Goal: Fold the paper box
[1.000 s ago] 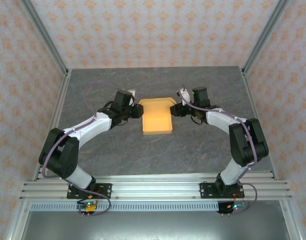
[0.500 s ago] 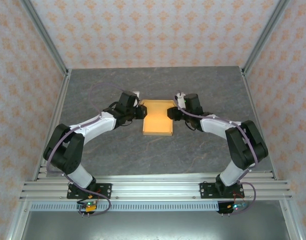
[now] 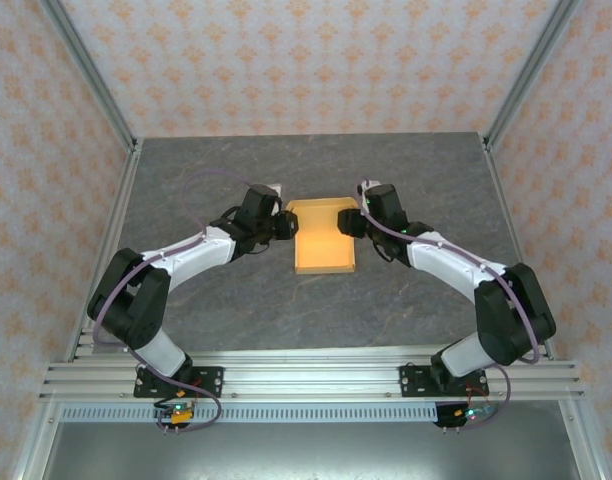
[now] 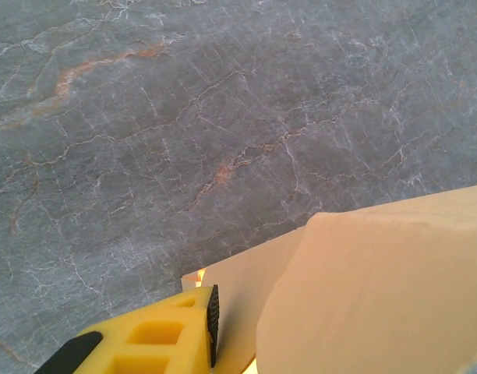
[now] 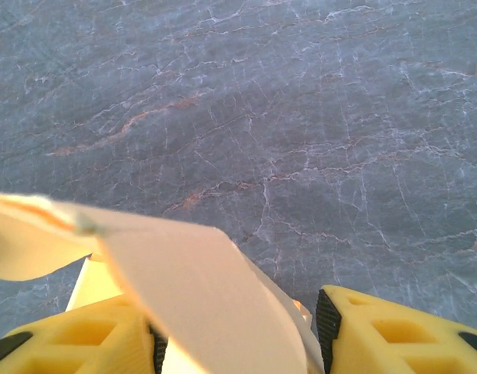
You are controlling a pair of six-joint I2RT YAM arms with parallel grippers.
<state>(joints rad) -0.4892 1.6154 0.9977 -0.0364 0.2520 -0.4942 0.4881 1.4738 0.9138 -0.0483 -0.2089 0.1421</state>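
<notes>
Grey marbled surface (image 3: 416, 170) is seen between patterned walls, and the paper box (image 3: 323, 240) is laid near its middle, with the long axis running from the arm bases toward the far wall. The box is flanked at its far end: the left pincer (image 3: 283, 226) is set at its left side and the right pincer (image 3: 354, 222) at its right side, so both arms are equally near. Both arms are stretched forward and bent inward, with the wrists turned toward each other. On the right wrist view the fingers (image 5: 379, 331) are spread, and a raised flap is held loosely between them. Of the left pincer one finger (image 4: 157, 335) is seen just beside a flap; whether this flap is pinched cannot be told.
</notes>
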